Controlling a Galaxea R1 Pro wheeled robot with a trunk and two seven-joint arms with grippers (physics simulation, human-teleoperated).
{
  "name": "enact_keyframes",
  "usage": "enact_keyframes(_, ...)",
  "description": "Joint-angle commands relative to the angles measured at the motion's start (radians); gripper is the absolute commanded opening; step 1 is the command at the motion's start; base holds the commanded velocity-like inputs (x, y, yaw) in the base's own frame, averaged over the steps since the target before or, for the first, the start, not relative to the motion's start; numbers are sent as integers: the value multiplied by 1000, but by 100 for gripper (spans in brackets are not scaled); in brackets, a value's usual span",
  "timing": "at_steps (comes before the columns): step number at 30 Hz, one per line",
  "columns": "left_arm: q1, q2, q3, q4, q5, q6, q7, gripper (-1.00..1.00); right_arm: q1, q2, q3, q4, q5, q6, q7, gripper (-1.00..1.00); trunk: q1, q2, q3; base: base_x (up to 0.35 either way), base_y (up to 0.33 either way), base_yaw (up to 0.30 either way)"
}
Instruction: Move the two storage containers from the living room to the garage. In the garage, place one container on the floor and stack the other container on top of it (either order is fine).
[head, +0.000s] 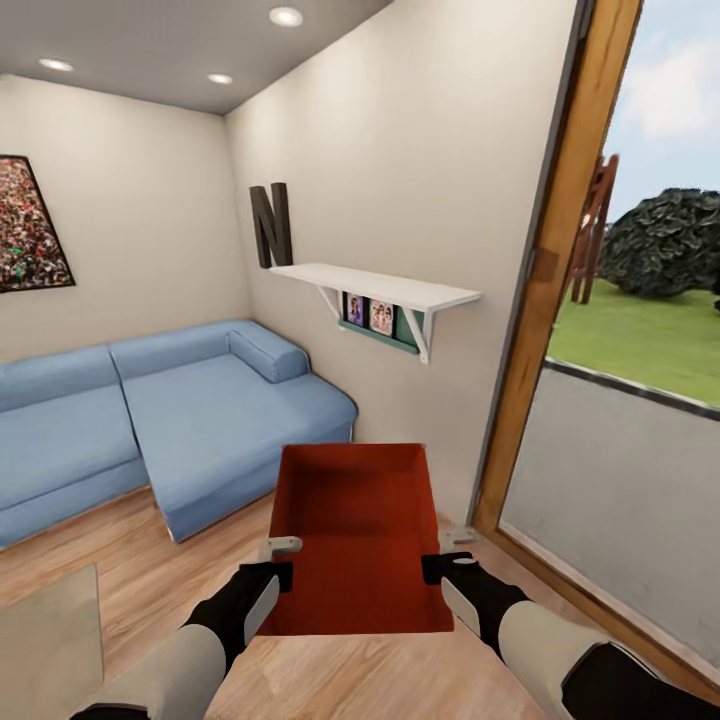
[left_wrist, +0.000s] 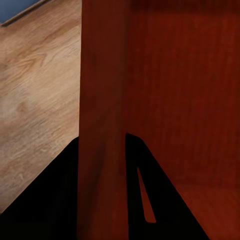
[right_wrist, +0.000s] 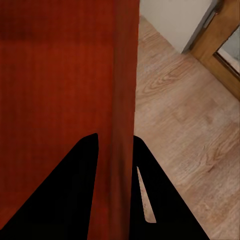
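One storage container is held between both grippers in front of the robot, raised above the light wood-plank floor of the living room. The left gripper is clamped on the container's left wall, and the right gripper on its right wall. In the left wrist view, the wall is seen pinched between the dark fingers, one inside and one outside the bin; the same pinch on the opposite wall is seen in the right wrist view, with a finger on the inner side. The bin is kept roughly level, its open top upward, and nothing is seen inside it.

The step in hand is judged to be the carrying of the first container out of the living room; the garage has not been reached. The next move appears to call for the base to be turned and driven toward a way out, with both grips kept firm and the bin level. Room must be left for the wall and the wooden frame close on the right.

A light blue sectional sofa is set against the far wall, with a white shelf and a dark letter N on the side wall. Grass and trees are visible through the glass at the right.
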Motion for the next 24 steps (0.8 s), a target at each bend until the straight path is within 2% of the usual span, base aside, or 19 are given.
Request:
enact_keyframes(1, 0, 3, 3, 1, -8, 9, 9, -100, -2, -7, -14, -4, 21, -27, -7, -100, 1, -2, -2, 0, 0, 274)
enact_keyframes(24, 0, 3, 6, 1, -8, 9, 9, -100, -1, -6, -14, -4, 21, -27, -7, -100, 1, -2, -2, 0, 0, 274)
